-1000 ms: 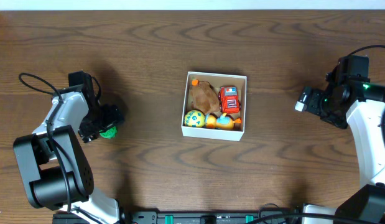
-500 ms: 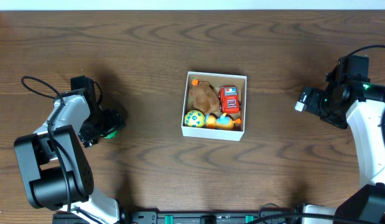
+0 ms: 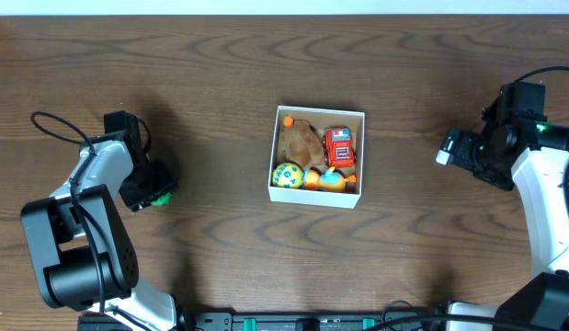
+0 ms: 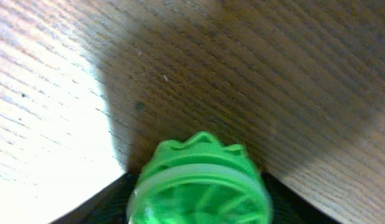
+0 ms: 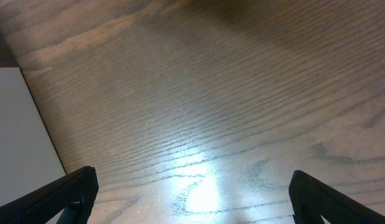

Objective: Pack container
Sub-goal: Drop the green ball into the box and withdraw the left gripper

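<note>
The left gripper is closing on a green toy, a dark finger at each flank. The toy is glossy ridged plastic, round, with a scalloped crown and a paler band below it. Under it runs the table, dark brown wood with wavy grain and a hard glare patch. The container sits well apart from that gripper, roughly midway between it and the right gripper. It is square and shallow, with crisp white walls and a tan inside. Packed in it are a soft brown plush, a boxy red truck and a yellow-green ball. The right gripper's fingers are spread wide over bare wood, gripping nothing, with open tabletop on all sides of the box.
</note>
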